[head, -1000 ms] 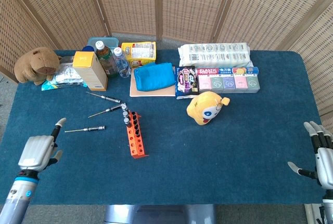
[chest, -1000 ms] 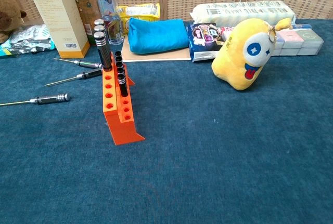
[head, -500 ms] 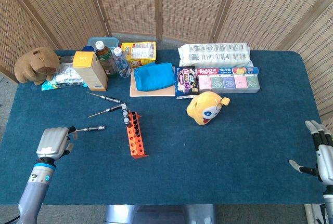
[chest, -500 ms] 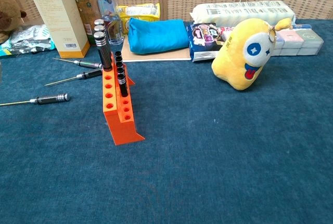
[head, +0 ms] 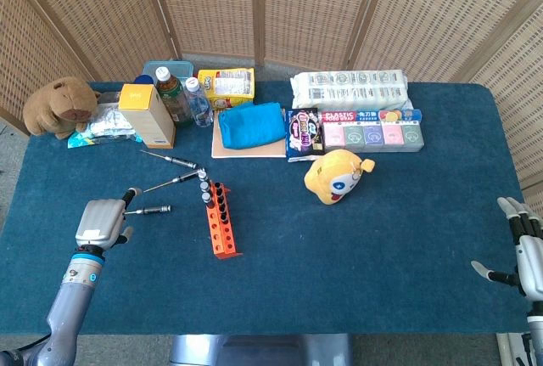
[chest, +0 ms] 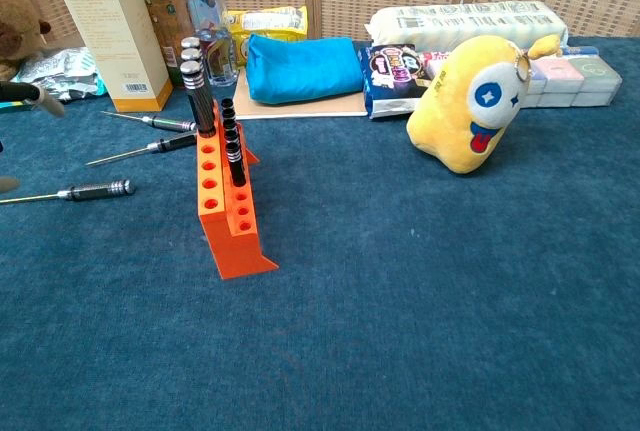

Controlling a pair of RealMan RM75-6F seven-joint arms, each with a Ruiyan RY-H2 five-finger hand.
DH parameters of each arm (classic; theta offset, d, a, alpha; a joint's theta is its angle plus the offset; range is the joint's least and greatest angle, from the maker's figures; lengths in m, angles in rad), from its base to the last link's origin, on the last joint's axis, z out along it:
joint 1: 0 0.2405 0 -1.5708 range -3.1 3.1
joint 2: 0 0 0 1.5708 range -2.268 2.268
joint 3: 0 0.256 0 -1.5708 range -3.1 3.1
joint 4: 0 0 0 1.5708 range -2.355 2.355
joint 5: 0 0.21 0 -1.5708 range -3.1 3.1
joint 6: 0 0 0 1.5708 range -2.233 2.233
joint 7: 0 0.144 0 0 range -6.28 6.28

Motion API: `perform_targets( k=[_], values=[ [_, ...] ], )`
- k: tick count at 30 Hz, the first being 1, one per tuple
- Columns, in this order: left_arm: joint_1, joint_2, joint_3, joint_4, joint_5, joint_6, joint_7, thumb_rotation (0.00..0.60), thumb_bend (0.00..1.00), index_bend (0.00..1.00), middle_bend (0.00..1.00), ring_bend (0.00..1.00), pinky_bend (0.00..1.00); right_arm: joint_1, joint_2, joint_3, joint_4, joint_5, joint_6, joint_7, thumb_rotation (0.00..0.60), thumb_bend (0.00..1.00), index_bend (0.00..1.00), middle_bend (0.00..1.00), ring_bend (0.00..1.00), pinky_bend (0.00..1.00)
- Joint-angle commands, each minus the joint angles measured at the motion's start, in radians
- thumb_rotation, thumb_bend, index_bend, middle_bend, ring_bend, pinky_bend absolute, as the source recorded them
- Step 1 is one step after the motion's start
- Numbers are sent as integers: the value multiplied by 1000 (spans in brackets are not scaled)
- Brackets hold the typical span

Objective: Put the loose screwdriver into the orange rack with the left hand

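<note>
Three loose screwdrivers lie left of the orange rack (head: 221,220). The nearest screwdriver (head: 151,210) is also the front one in the chest view (chest: 88,191). The other two (head: 172,160) (head: 175,180) lie further back. The rack (chest: 226,213) stands on the blue cloth with several screwdrivers upright in its far holes. My left hand (head: 103,222) hovers with fingers apart and holds nothing. It is over the thin tip end of the nearest screwdriver. Only two of its fingertips (chest: 22,92) show at the chest view's left edge. My right hand (head: 527,256) is spread at the table's right edge.
A yellow plush toy (head: 336,175) sits right of the rack. Along the back stand a tan carton (head: 148,115), two bottles (head: 181,98), a blue pouch (head: 251,125), snack packs (head: 365,131) and a brown plush animal (head: 58,105).
My left hand has moved forward and to the right, onto the tip of the nearest screwdriver, and now shows at the chest view's left edge. The right hand has barely moved.
</note>
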Motion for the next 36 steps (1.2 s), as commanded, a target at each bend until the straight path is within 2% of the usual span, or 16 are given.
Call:
perform_targets(
  k=[1,9,17,28,36],
  values=[
    [-10,-5,2,-5,-13,9,10,600,276,105,1000,1000,1000,1,1,0,2,2,-3,3,600,15,0,65,0,0],
    [-35,-38,-10,21,-73,41,25,600,285,105,1000,1000,1000,3,4,-4,3,4,-14,10,600,18,0,74,0,0],
    [-65,-75,-25,60,-144,26,17,600,326,117,1000,1000,1000,6,8,-4,9,10,-24,23,600,20,0,81,0,0],
    [-120,-112,-33,86,-240,16,56,600,327,134,1000,1000,1000,9,11,-4,22,21,-37,37,600,21,0,88,0,0],
    [-157,-139,-43,106,-308,13,85,600,326,207,1000,1000,1000,10,14,-4,29,22,-42,47,600,21,0,91,0,0]
  ],
)
